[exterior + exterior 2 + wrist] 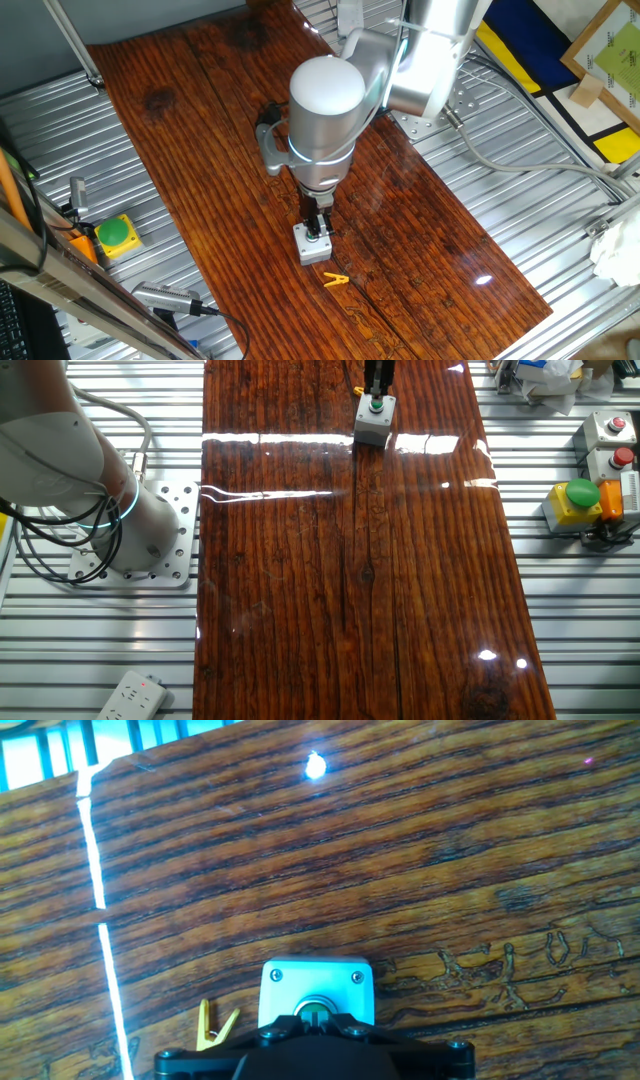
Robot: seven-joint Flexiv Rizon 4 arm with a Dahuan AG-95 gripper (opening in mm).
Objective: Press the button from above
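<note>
1. Position first: the button (375, 405) sits in its small light-grey box (312, 244) on the wooden table (420, 250), well in from the table's edges, and our gripper (319, 226) stands directly over it, fingers pointing down. In the other fixed view the green cap shows just under the dark tips, so we judge we are at or almost at contact, but we cannot say whether the cap is being pushed.

2. Fingers: the tips are closed together. If they were apart, they could straddle the cap and land on the box lid instead, leaving the press undone.

3. Centring: in the hand view the box sits at the bottom middle, half hidden under the gripper body. A small sideways offset could put our push on the rim of the cap, and the tip might slide off.

4. Box: it appears to rest loose on the glossy wood. An off-centre or slanted push could tip it or skid it.

5. Force: driving down too far would load the box and table hard.

6. Clutter: a yellow clothespin (336, 280) lies just beside the box; a skidding box would knock it. The larger green button in yellow housing (117, 235) is well apart, so no confusion there.
</note>
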